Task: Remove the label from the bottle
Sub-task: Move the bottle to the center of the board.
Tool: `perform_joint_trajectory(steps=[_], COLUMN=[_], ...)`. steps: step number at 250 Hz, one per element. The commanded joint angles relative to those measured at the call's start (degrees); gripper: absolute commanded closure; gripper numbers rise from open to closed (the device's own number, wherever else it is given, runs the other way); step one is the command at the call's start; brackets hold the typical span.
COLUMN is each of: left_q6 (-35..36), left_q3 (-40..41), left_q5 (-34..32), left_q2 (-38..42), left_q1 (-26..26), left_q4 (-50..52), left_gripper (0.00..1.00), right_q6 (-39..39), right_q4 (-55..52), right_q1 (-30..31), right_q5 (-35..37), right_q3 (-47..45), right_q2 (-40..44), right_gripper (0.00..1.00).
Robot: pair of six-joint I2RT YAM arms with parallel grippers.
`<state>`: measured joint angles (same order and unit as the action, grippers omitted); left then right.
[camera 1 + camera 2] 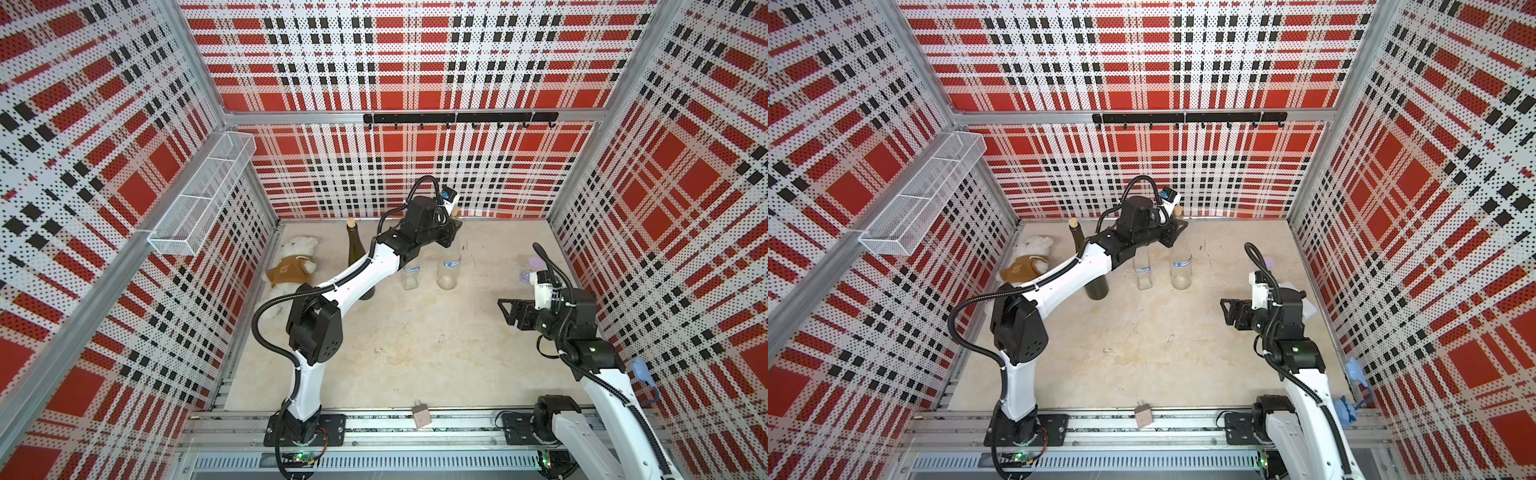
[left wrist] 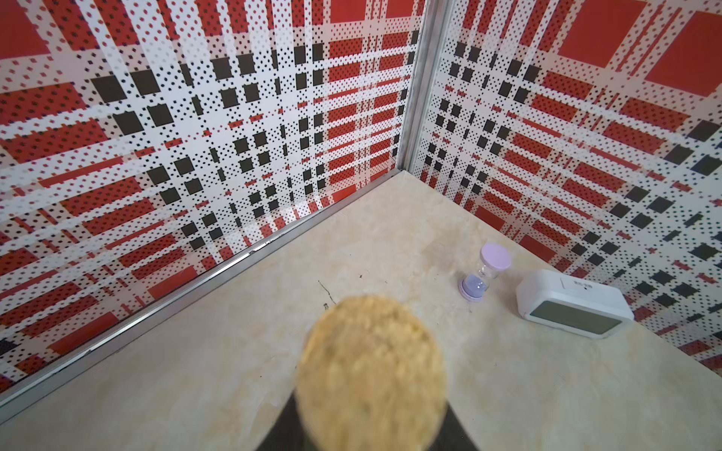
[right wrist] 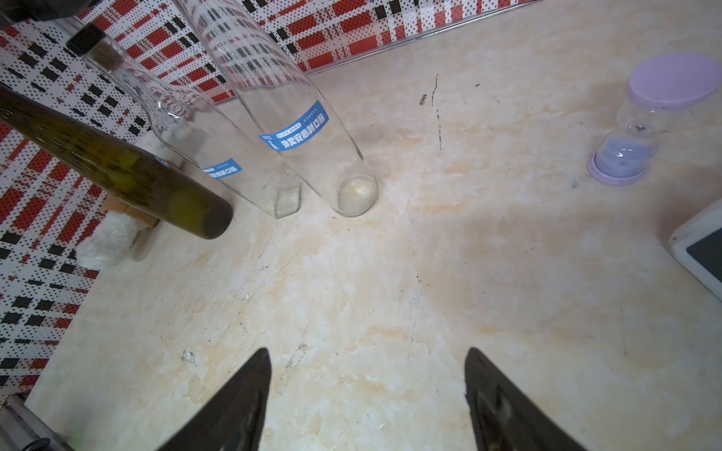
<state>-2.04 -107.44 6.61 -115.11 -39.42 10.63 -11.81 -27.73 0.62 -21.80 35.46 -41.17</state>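
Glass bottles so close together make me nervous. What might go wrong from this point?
1. The left gripper clamps the round clear bottle high up, near its cork; tugging the blue label lower down might tilt or tip it.
2. The square clear bottle and dark bottle stand close beside it, so a swing could knock them over.
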Motion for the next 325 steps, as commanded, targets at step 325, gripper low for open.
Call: perform_joint_trajectory(steps=[325], left_q6=[-21.32], left_q3=[-1.18], left_q5=[-34.96], left_q2=[6.43], left_q1=[-17.01], left_q4=[18.81], left_gripper=[0.53], right_q6=[2.85], right_q4=[-4.35], right_q1=[-0.1], right_q5=[1.07], right_q3=[4.66], right_q2=[0.56], right_gripper=[0.24])
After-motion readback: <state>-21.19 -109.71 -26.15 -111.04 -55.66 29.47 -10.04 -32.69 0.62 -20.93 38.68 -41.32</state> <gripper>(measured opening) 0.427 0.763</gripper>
